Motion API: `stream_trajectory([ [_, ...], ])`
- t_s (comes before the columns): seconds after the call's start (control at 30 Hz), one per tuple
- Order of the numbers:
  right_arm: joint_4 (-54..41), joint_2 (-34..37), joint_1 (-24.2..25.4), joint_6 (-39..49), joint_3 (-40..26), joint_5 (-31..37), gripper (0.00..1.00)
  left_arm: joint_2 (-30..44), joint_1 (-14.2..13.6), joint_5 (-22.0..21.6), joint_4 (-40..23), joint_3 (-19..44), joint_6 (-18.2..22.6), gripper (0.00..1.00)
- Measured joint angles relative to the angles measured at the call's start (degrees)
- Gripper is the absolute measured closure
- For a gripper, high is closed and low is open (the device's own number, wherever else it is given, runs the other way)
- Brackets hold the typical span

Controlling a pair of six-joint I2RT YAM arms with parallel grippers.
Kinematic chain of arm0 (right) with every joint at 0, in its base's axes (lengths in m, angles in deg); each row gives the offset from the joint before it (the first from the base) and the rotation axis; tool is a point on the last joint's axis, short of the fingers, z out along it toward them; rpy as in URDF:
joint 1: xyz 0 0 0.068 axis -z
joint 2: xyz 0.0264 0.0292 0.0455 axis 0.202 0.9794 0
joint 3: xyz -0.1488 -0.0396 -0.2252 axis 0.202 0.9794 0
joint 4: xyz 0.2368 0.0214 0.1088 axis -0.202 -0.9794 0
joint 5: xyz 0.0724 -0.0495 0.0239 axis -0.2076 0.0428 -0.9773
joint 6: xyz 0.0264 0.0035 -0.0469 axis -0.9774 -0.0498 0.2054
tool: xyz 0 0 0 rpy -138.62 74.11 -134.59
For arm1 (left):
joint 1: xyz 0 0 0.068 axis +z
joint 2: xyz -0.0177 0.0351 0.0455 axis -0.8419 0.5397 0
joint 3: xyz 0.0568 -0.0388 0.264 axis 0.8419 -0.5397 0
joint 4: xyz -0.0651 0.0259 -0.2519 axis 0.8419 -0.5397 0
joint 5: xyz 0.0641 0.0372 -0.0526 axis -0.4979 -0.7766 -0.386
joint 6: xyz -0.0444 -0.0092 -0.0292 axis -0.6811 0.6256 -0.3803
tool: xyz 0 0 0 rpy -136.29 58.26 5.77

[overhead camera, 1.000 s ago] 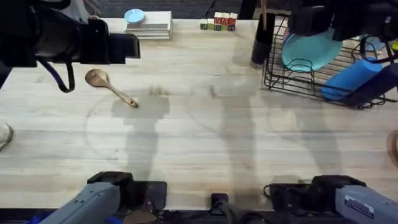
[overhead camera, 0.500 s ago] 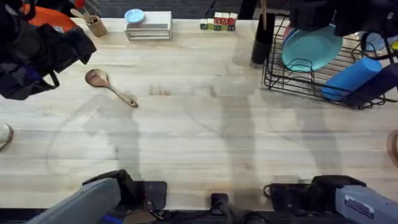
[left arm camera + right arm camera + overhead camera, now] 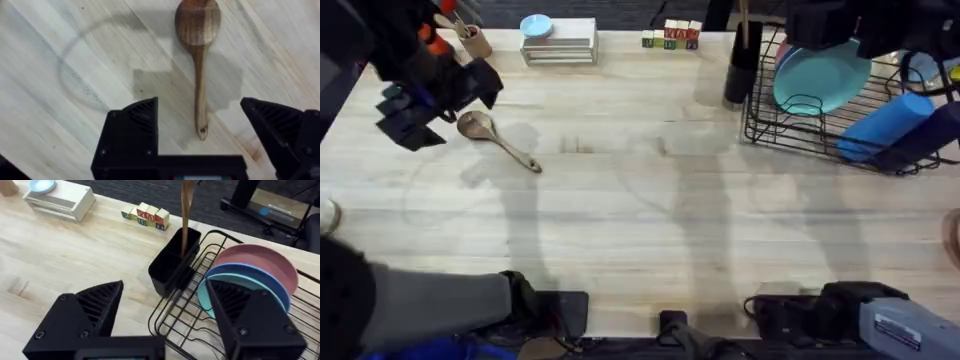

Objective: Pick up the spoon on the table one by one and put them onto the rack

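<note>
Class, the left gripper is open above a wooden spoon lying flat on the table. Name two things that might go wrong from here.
1. The spoon has a slim handle lying flat on the table; the left gripper might pinch it poorly so it slips or pivots.
2. The holder on the rack already has a utensil standing in it, which might block the spoon going in.

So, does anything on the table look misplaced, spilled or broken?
Nothing stands out. One wooden spoon lies flat on the table, whole and dry, below the open fingers of the left gripper. The rack stands upright with its plates in place.
</note>
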Motion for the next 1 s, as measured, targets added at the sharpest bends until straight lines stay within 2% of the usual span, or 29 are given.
stream_trajectory([
  [0.47, 0.00, 0.00, 0.00, 0.00, 0.00, 0.00, 0.006, 18.57, 0.00, 1.18, 4.82, 0.00, -0.29, 0.007],
  [0.73, 0.00, 0.00, 0.00, 0.00, 0.00, 0.00, 0.006, 21.15, 0.07, 2.61, 4.88, 2.43, -1.64, 0.015],
  [0.87, -0.02, 0.00, 0.00, 0.00, -0.02, 0.00, 0.005, 22.23, -0.05, 4.61, 5.26, 3.42, -2.34, 0.271],
  [1.0, -0.02, 0.00, 0.00, 0.00, -0.02, 0.00, 0.006, 22.44, -0.11, 5.57, 5.55, 3.69, -2.68, 0.415],
])
